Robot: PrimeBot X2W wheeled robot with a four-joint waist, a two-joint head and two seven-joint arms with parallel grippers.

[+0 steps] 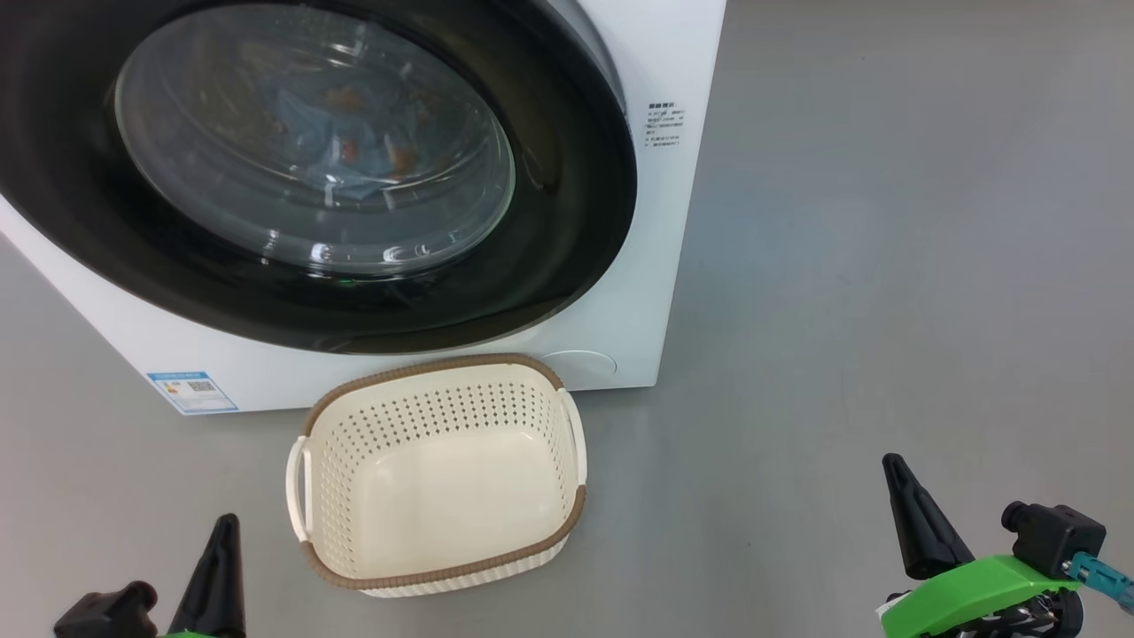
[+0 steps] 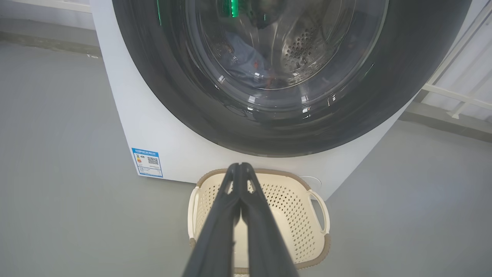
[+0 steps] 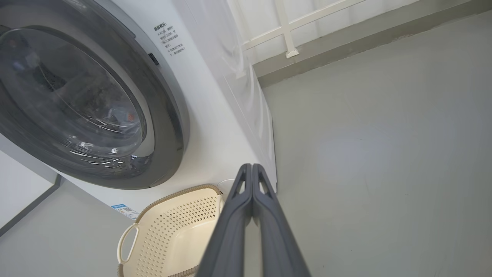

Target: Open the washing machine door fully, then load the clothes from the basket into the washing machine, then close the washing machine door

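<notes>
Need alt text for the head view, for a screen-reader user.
A white washer with its round black-rimmed door shut and blue clothes visible through the glass. An empty cream basket stands on the grey floor just in front. The left tool and right tool, both shut, point up from the bottom corners.

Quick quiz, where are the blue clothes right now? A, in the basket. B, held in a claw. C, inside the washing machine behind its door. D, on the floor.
C: the clothes show through the glass of the washing machine door, and the basket holds nothing.
</notes>
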